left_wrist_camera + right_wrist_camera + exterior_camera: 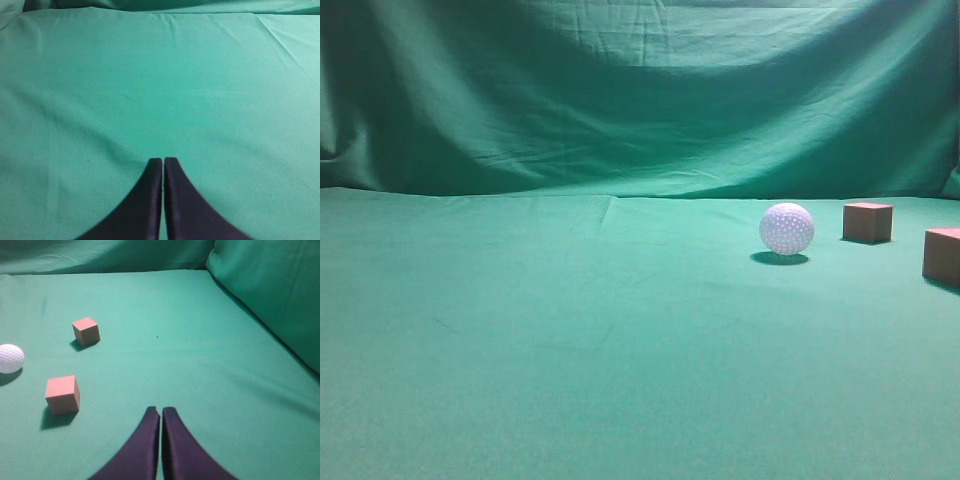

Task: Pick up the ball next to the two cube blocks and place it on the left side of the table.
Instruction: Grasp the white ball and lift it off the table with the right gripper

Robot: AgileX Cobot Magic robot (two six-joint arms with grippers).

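The pale dimpled ball (787, 229) rests on the green table (570, 330) at the right, with the two reddish-brown cube blocks to its right: one (868, 222) farther back, one (942, 256) cut by the right edge. In the right wrist view the ball (10, 358) lies at the left edge, with the far cube (86, 331) and the near cube (62, 394). My right gripper (161, 411) is shut and empty, to the right of the near cube. My left gripper (163, 161) is shut and empty over bare cloth. Neither gripper shows in the exterior view.
A green cloth backdrop (640, 90) rises behind the table. In the right wrist view the cloth also rises as a wall (270, 290) on the right. The cloth has faint creases (280, 45) in the left wrist view.
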